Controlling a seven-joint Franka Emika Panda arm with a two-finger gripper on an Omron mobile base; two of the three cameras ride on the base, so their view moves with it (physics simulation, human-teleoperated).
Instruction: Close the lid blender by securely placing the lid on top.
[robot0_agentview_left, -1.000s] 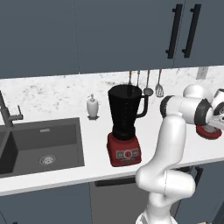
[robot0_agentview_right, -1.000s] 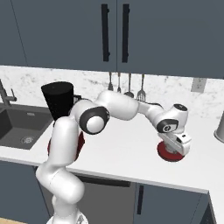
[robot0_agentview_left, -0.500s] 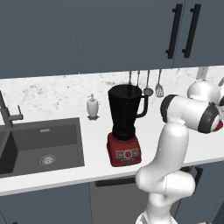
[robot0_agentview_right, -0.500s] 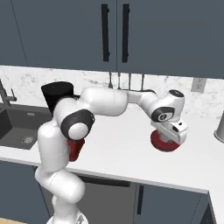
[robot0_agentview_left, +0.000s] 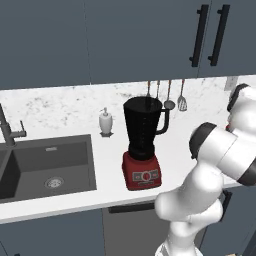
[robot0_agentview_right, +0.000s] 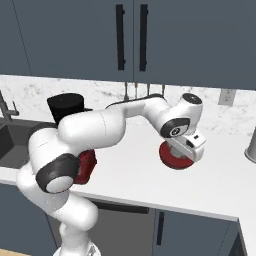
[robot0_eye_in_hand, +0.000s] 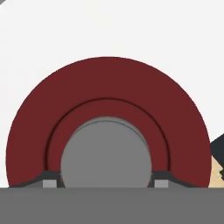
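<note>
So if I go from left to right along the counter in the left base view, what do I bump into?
Faucet → sink → soap dispenser → blender → hanging utensils → the robot's white arm.
</note>
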